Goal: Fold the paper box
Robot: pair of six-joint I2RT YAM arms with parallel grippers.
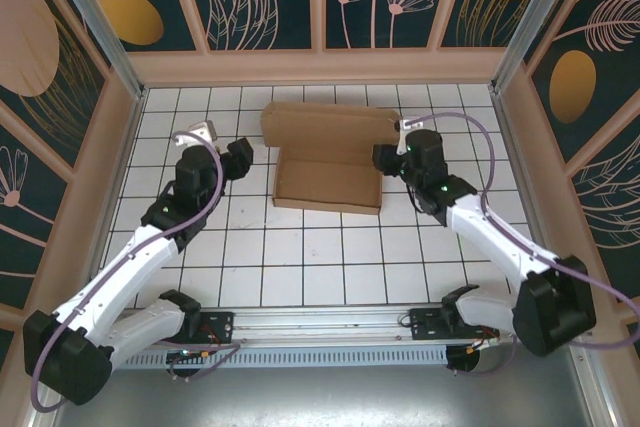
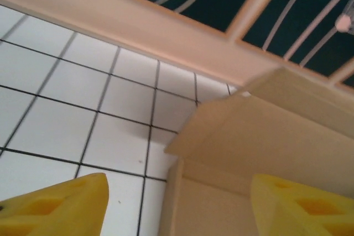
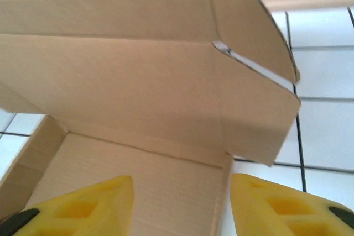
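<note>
The paper box is a shallow brown cardboard tray in the middle of the tiled table, with its lid panel raised at the far side. My left gripper is open beside the tray's left end. In the left wrist view the left side wall stands between the yellow fingertips, untouched. My right gripper is open at the tray's right end. In the right wrist view its fingers straddle the right side wall, with the lid's side flap hanging over above.
The white tiled table is ringed by a low beige rim and patterned walls. Both arm bases sit on the rail at the near edge. Open tile lies in front of the box.
</note>
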